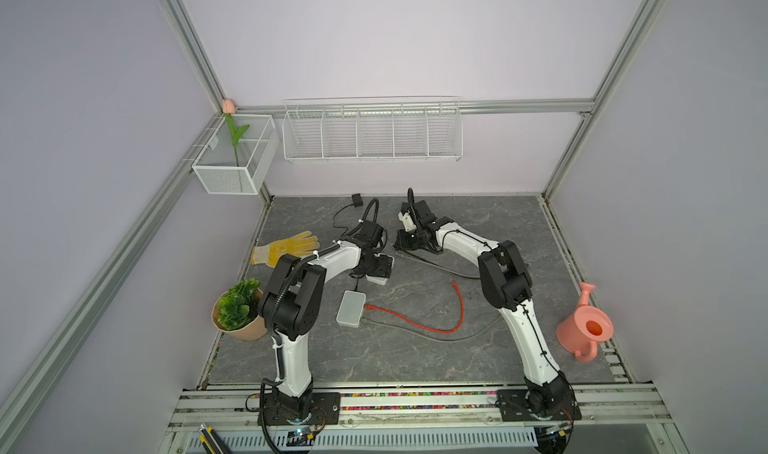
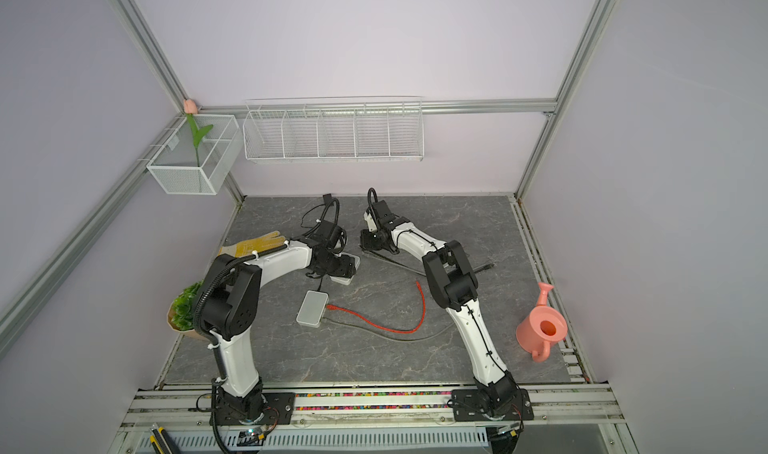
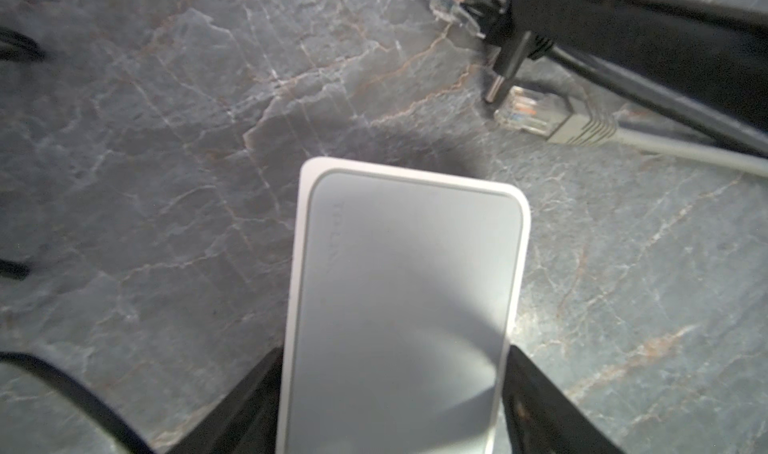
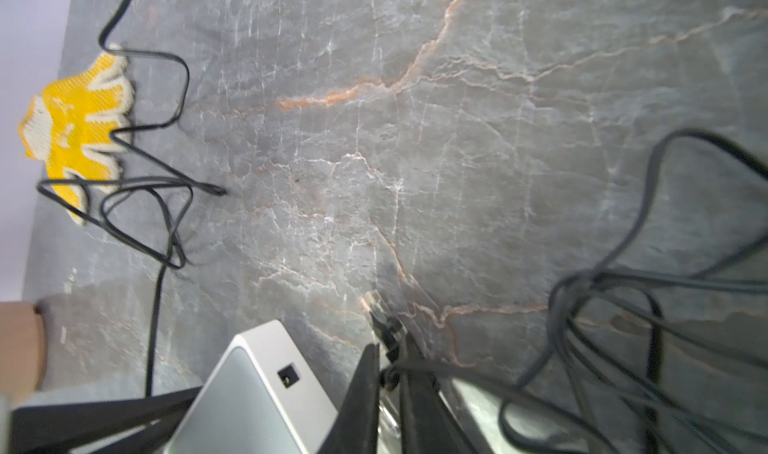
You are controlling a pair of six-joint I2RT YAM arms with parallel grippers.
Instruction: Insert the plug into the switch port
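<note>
While the left gripper [image 3: 390, 358] clamped the network switch [image 3: 407, 265], the right gripper [image 4: 390, 344], pinching the power plug [image 4: 374, 306] at its one o'clock, risked jamming it askew.

Smooth matt plastic switch [image 3: 399, 306] on stone-look tabletop [image 3: 166, 140].

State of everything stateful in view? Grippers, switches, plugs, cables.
left gripper: closed on held switch
right gripper: shut on black cable's plug
held switch: gripped by its sides, visible port empty
black cable's plug: pinched, not inserted
second switch: ungripped, red cable plugged in
red cable: one end plugged, other free
grey plug: lying loose, unplugged
watering can: upright
</note>
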